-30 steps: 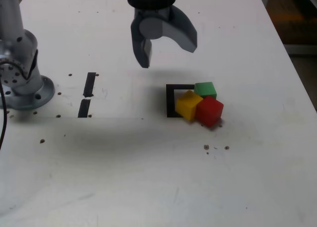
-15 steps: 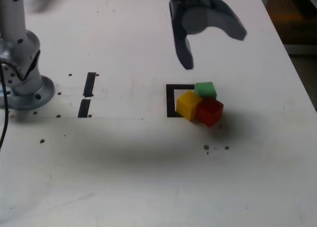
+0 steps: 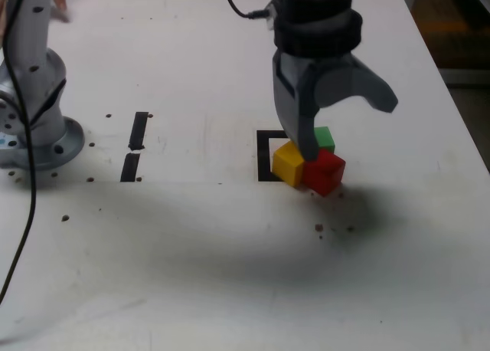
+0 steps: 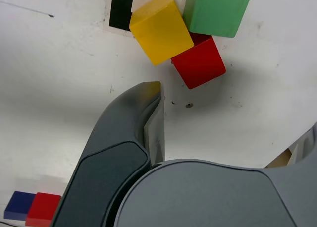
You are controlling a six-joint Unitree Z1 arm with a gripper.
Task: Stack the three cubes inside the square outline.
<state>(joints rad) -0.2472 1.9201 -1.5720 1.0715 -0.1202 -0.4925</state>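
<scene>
Three cubes sit bunched together on the white table, touching each other. In the exterior view the yellow cube (image 3: 288, 163) is on the left, the red cube (image 3: 326, 173) on the right, and the green cube (image 3: 328, 139) behind them. None is stacked. The yellow cube overlaps the right part of the square outline (image 3: 265, 156); the red and green cubes cover or lie past its right side. My gripper (image 3: 348, 129) hangs open just above the cluster, holding nothing. One finger (image 3: 306, 140) reaches down in front of the green cube. The wrist view shows the yellow cube (image 4: 161, 28), green cube (image 4: 216, 9), red cube (image 4: 199, 63) and a finger (image 4: 143, 118).
The arm's base (image 3: 31, 129) stands at the exterior view's left, with a cable (image 3: 27, 228) trailing toward the front. Two short black tape strips (image 3: 138, 130) lie between the base and the outline. Dark specks (image 3: 334, 228) dot the table in front of the cubes. The table's edge (image 3: 459, 113) runs along the right.
The gripper has swung toward the exterior view's right and come over the cubes, staying open. The cubes have not moved.
</scene>
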